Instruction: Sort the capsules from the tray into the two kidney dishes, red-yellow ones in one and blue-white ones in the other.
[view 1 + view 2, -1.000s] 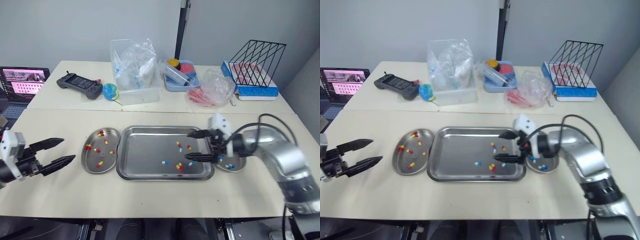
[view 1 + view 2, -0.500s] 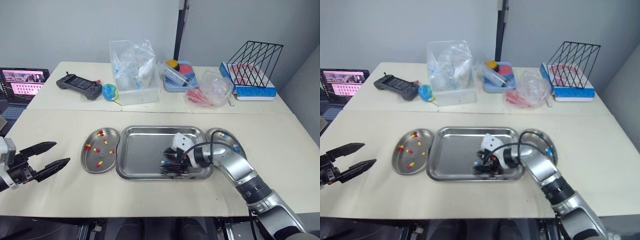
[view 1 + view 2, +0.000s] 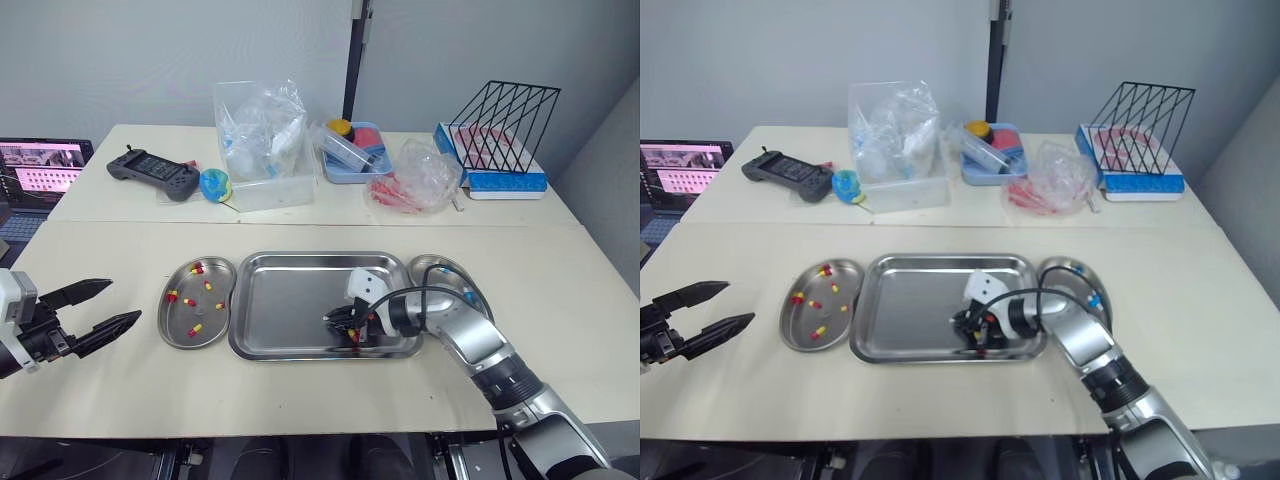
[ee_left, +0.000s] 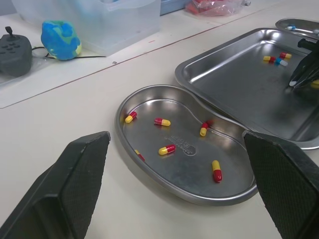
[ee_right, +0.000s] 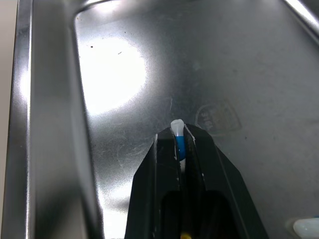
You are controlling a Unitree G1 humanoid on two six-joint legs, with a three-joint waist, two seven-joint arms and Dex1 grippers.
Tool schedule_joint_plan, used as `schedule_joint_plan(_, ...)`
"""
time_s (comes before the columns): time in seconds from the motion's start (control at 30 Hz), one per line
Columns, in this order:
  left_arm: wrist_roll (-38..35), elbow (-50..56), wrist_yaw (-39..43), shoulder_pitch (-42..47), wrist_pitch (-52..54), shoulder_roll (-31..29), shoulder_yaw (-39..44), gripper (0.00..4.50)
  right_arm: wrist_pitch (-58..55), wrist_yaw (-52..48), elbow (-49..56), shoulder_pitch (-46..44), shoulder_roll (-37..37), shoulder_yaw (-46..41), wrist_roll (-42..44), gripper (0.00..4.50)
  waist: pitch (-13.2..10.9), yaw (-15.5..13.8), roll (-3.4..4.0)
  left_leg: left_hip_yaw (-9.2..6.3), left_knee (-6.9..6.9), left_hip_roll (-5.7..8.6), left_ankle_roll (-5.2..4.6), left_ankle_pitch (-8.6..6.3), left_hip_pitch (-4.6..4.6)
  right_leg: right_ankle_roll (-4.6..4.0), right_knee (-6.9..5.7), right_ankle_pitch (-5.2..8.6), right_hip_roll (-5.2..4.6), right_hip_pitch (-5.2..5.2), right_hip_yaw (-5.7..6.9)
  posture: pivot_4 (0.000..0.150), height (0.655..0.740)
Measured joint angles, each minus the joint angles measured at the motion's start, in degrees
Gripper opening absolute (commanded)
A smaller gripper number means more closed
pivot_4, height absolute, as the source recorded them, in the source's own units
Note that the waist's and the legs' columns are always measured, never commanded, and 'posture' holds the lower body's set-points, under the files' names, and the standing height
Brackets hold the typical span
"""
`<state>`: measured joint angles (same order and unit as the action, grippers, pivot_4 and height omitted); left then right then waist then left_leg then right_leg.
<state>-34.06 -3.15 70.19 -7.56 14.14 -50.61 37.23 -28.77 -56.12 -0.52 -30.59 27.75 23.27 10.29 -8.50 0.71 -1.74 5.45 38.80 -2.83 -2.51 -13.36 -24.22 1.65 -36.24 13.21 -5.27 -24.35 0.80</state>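
**Lifting a pinched blue-white capsule out of the tray**

The table [image 3: 300,235] carries the tray [image 3: 285,290], with one kidney dish at each of its short ends. The right end effector [image 3: 345,325] is low inside the tray, near the rim closest to the robot. Its two fingers are pressed together on a blue-white capsule [image 5: 178,143]. The capsule lies lengthwise between the fingertips, and its white tip shows just beyond them.

1. Judge the grip before moving. The fingers hold only a narrow part of the capsule, and the capsule looks smooth, so it may slip or squirt out if the squeeze changes. Keep the closing force steady.
2. Raise the end effector straight up until the fingertips are above the tray rim. Do not drag them across the tray floor, because a few loose capsules [image 4: 276,59] lie just beside the fingers and could scatter.
3. Carry the capsule to the right kidney dish [image 3: 440,259], which lies to the right of this end effector, just past the tray rim.
4. Lower the end effector close to the dish floor before releasing, so that the capsule does not bounce out.

The left kidney dish [image 4: 149,94] lies ahead of the left end effector [image 3: 125,300] and holds red-yellow capsules [image 4: 166,149]. Keep the blue-white capsule out of it. The left end effector hovers with its fingers spread wide and holds nothing.
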Motion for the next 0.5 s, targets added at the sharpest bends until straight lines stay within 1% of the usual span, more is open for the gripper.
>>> schedule_joint_plan(0.17,0.0,-0.1,0.1,0.4,0.0,0.0,-0.1,4.50,0.1,-0.9,0.0,-0.2,0.9,-3.9,0.5,0.04,0.0,-0.1,0.00,-0.01,0.00,0.01,0.00,0.00,0.00,0.00,0.01,0.00,-0.01,0.01,0.01,0.150,0.7400)
schedule_joint_plan(0.27,0.1,-0.5,0.2,1.0,-0.2,0.0,-0.7,4.50,0.2,-1.7,-0.1,-0.5,1.4,-7.4,2.5,0.04,0.0,0.0,0.00,0.00,-0.01,0.00,0.00,0.00,0.01,0.00,0.01,0.00,0.00,0.01,0.00,0.150,0.7400)
schedule_joint_plan(0.33,0.2,-1.0,0.4,1.7,-0.2,0.0,-1.4,4.50,0.3,-2.9,-1.1,-0.8,3.7,-10.7,4.3,0.04,0.0,-0.2,0.02,0.00,0.00,0.03,0.00,0.00,-0.02,0.00,0.03,0.00,-0.03,0.01,0.01,0.150,0.7400)
schedule_joint_plan(0.43,0.3,-2.1,0.7,2.5,-0.2,0.0,-1.7,4.50,0.3,-3.9,-3.9,-0.9,9.5,-18.5,6.8,0.04,0.0,-0.6,0.01,0.01,0.00,0.06,-0.04,-0.03,-0.03,0.02,0.11,-0.01,-0.07,0.04,0.00,0.150,0.7400)
schedule_joint_plan(0.5,0.3,-2.9,0.8,3.1,-0.4,0.0,-2.0,4.50,0.4,-4.0,-5.0,-0.5,12.4,-22.4,7.0,0.04,0.0,-0.5,0.00,0.02,-0.04,0.02,-0.03,-0.03,-0.02,0.01,0.11,-0.01,-0.04,0.03,0.01,0.150,0.7400)
